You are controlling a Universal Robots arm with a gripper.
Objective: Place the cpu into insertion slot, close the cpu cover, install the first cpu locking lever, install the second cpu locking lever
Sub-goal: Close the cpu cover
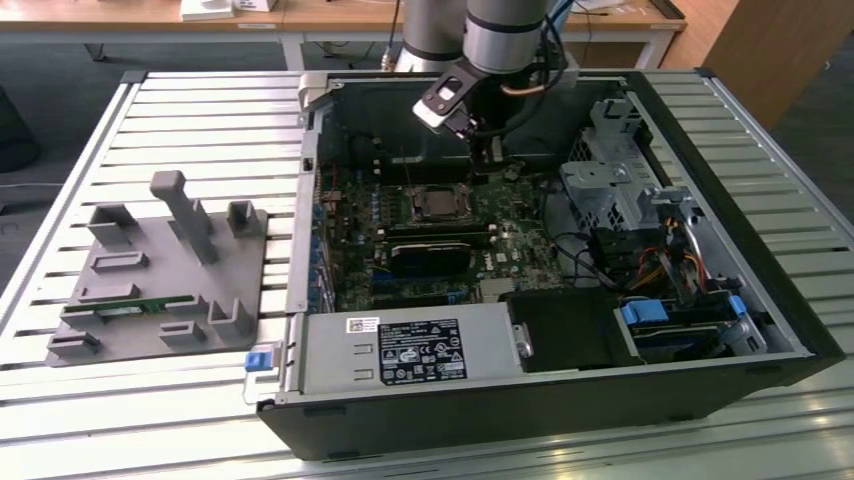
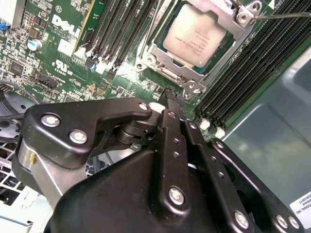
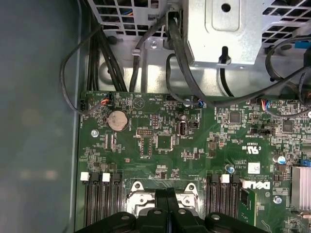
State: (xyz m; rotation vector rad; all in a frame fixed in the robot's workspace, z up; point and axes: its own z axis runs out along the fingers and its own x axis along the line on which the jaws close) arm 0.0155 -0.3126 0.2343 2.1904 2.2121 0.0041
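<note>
A: Noted tool (image 2: 173, 97) with fingers pressed together, gripping nothing. Tips poised just beside the near corner of the cpu cover (image 2: 160, 54).

B: Confirmed in the first wrist view. Logged cpu (image 2: 194, 35) lying in the socket, silver top up, framed by that cover. Appears lowered; cannot tell whether fully flat.

A: Flagged: risk of pinching the cpu or bending socket pins if pressed down while off-seat.

B: Agreed. Also noted thin locking lever (image 2: 286, 15) running past the far corner; cannot tell whether hooked. Could slip off such narrow closed tips and spring back.

A: Beyond that, black memory slots (image 2: 243, 63) on both sides of the socket. Chance of clipping their latches on a sideways skid.

B: Farthest, loose cables (image 3: 175, 53) by the drive cage. Possible snag for the wrist, judged minor.
</note>
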